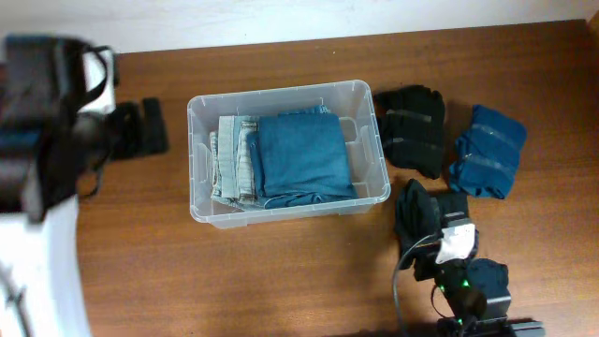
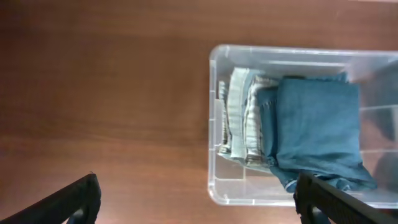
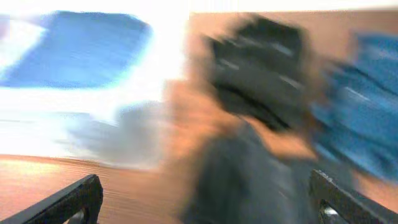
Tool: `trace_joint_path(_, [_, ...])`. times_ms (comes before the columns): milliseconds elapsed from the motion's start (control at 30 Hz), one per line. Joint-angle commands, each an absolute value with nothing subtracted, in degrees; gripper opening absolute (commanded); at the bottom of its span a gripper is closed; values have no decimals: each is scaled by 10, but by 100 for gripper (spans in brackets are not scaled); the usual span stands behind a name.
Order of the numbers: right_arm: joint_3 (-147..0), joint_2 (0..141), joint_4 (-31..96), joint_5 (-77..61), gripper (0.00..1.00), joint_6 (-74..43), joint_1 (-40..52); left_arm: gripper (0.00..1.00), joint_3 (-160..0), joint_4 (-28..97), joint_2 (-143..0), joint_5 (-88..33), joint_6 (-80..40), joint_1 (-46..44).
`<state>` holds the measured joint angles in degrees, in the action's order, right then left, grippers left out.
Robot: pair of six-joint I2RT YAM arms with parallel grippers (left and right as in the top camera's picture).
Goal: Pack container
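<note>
Dark clothing (image 3: 249, 180) lies blurred just ahead of the right jaws, which are spread wide and empty. Left jaws likewise, the container (image 2: 214, 124) ahead holding folded blue cloth (image 2: 317, 124). Black bundle (image 1: 412, 126) and blue bundle (image 1: 487, 150) beyond the right jaws seem left to pack.

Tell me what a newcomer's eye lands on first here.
The clear bin at the centre of the table holds a folded blue garment lying partly over pale striped cloth. To its right, on the table, lie a black bundle and a blue bundle, with another dark bundle nearer the front edge.
</note>
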<state>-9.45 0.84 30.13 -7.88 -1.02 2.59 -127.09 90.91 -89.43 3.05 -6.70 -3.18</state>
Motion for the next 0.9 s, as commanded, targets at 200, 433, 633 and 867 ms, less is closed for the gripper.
trace_joint_path(200, [-94,3,185,-391,98,-176,22,99,-1271,922,-817,69,-70,-28])
trace_joint_path(433, [-153,21,128,-342,98,-195,22,99,-1271,923,-810,69,-70,-28])
trace_joint_path(633, [-302,171,252,-228,98,-193,22,99,-1271,923,-810,69,-70,-28])
trace_joint_path(867, [-638,492,468,-156,98,-67,22,99,-1271,923,-810,69,-70,-28])
